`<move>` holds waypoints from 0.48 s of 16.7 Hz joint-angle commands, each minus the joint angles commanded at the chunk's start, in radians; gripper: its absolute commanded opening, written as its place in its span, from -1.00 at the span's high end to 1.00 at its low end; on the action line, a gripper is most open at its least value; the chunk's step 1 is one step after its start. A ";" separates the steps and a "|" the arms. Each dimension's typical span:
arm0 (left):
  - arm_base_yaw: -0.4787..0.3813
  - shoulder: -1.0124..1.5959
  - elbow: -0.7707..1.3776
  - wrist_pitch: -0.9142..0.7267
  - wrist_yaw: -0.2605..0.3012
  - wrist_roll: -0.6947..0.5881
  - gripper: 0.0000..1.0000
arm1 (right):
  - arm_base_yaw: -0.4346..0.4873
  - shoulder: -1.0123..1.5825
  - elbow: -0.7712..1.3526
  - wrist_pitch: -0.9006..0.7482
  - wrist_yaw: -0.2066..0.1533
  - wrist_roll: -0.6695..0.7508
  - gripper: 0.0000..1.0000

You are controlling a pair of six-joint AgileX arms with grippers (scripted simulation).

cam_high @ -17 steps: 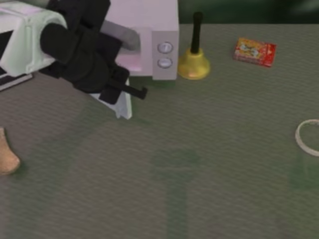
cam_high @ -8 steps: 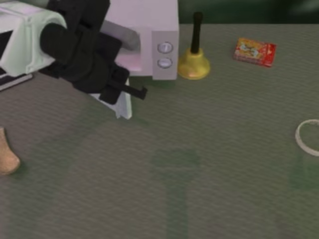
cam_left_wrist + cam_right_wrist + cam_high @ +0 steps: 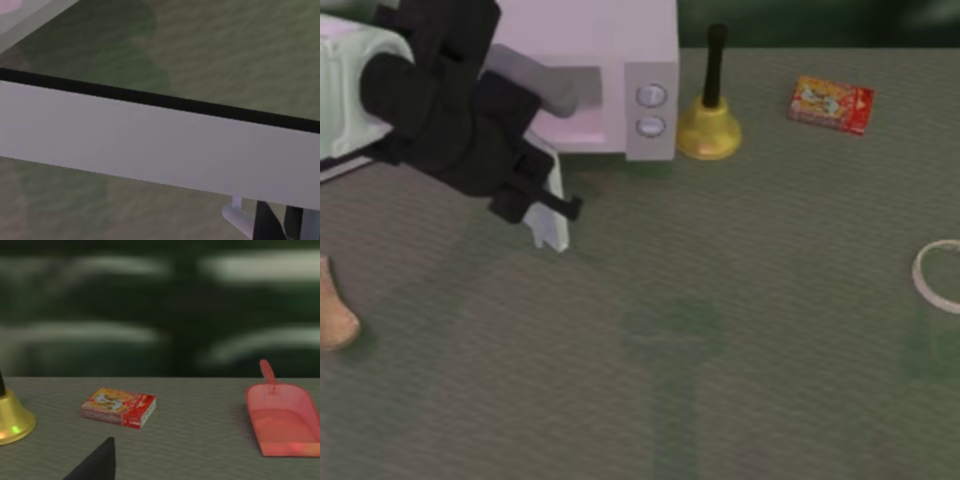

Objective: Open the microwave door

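Note:
The white microwave (image 3: 620, 35) stands at the table's far left-centre, its two round knobs (image 3: 651, 110) on the right panel. The microwave door (image 3: 558, 222) stands swung out toward the table's front, edge-on from above, leaving the cavity exposed. My left gripper (image 3: 556, 204) is at the door's free end, shut on the thin white bar handle. In the left wrist view the door's edge (image 3: 150, 145) crosses as a white band, with the handle (image 3: 239, 219) running into my left gripper (image 3: 280, 227). My right gripper is outside the top view; its wrist view shows only one dark fingertip (image 3: 100, 460).
A gold bell (image 3: 708, 128) with a black handle stands just right of the microwave. A red card box (image 3: 830, 104) lies farther right. A white ring (image 3: 935, 275) is at the right edge, a tan object (image 3: 335, 315) at the left edge. A red dustpan (image 3: 282, 420) shows in the right wrist view.
My left arm has moved left and slightly forward with the handle. The door has swung wider, and more of the cavity shows.

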 joint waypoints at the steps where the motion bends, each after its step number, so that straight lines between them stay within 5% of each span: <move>1: 0.002 -0.005 0.000 0.002 0.004 0.006 1.00 | 0.000 0.000 0.000 0.000 0.000 0.000 -1.00; 8: 0.002 -0.005 0.000 0.002 0.004 0.006 1.00 | 0.000 0.000 0.000 0.000 0.000 0.000 -1.00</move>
